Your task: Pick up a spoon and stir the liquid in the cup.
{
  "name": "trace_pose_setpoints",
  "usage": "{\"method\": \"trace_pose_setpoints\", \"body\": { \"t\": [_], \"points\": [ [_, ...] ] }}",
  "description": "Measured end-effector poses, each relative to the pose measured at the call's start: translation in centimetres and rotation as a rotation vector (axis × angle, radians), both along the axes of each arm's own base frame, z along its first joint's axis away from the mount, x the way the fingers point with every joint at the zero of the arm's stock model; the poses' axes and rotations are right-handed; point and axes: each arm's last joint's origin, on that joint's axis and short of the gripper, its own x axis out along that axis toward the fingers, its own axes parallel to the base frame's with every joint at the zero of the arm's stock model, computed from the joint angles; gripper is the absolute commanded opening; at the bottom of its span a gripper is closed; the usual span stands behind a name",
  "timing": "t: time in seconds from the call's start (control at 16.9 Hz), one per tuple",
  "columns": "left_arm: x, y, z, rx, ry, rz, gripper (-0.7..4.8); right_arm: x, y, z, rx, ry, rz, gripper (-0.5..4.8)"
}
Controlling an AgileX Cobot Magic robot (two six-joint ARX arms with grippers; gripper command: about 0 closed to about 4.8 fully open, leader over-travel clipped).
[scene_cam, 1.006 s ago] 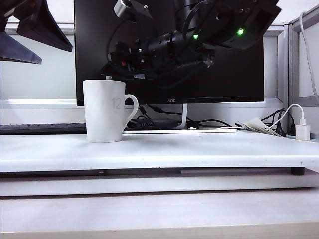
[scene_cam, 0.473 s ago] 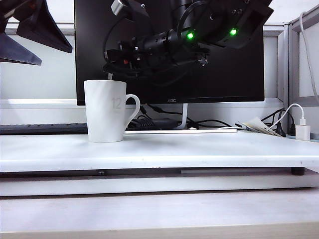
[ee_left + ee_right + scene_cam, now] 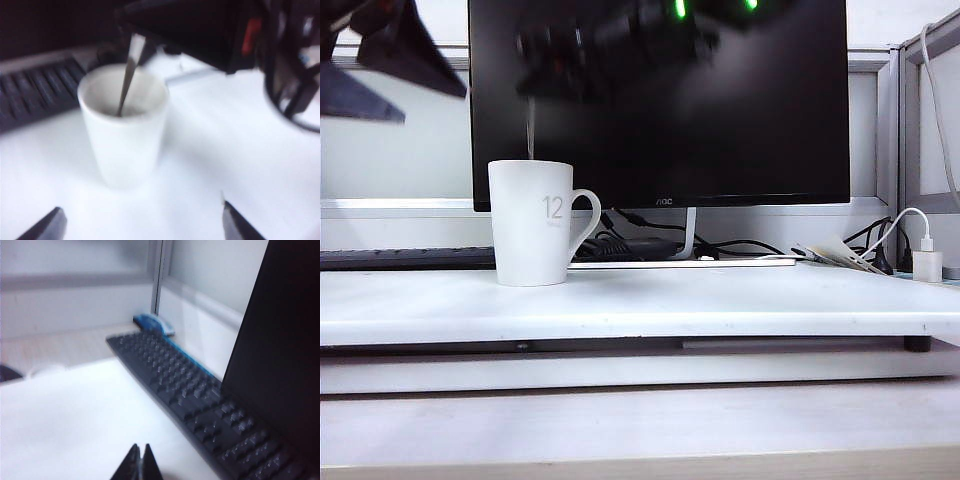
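Since the earlier frames, the right arm has risen from just above the cup to the top edge of the exterior view, where it now shows only as a dark motion blur against the black monitor [image 3: 660, 120]. With it, the spoon [image 3: 530, 138] has come up: a longer stretch of its thin silvery handle now stands upright above the rim.

The cup [image 3: 532, 222], tall and white with a grey "12", stands on the white table [image 3: 720, 300], its loop handle toward the monitor stand. In the left wrist view the spoon [image 3: 127, 75] slopes down into the cup [image 3: 122, 130], its lower end near the inner wall, its upper end under the dark right pincer [image 3: 150, 35].

The right pincer [image 3: 140, 460] has its fingertips pressed together in its own camera, which looks out over a black keyboard [image 3: 195, 395]; the spoon handle seems pinched in it, though the contact itself is blurred. The left pincer [image 3: 142, 225] hangs spread wide and empty, off to the side of the cup; in the exterior view its dark fingers [image 3: 390, 60] sit in the upper left corner.

Risks, as a judgement: a thin handle in a fast-moving pinch could swivel or slip. A wide stir could knock the rim and tip or slide the tall cup. Lifting further would pull the bowl clear and drip liquid.
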Motion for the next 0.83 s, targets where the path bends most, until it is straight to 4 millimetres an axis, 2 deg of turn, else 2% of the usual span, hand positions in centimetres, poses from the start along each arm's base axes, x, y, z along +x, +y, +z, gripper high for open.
{"method": "trace_pose_setpoints", "body": {
  "t": [0.24, 0.47, 0.65, 0.83],
  "points": [
    [0.4, 0.0, 1.2, -0.038, -0.104, 0.036, 4.12, 0.4, 0.0, 2.0, -0.015, 0.071, -0.009, -0.05],
    [0.7, -0.1, 0.9, -0.031, -0.040, 0.029, 4.12, 0.4, 0.0, 1.3, -0.043, 0.133, -0.014, -0.05],
    [0.6, -0.2, 0.8, -0.031, -0.029, 0.016, 4.12, 0.4, 0.4, 0.6, -0.042, 0.165, 0.086, -0.05],
    [0.6, -0.2, 0.6, -0.025, -0.010, 0.014, 4.12, 0.0, 0.4, -0.1, -0.093, 0.229, 0.098, -0.06]
  ]
}}
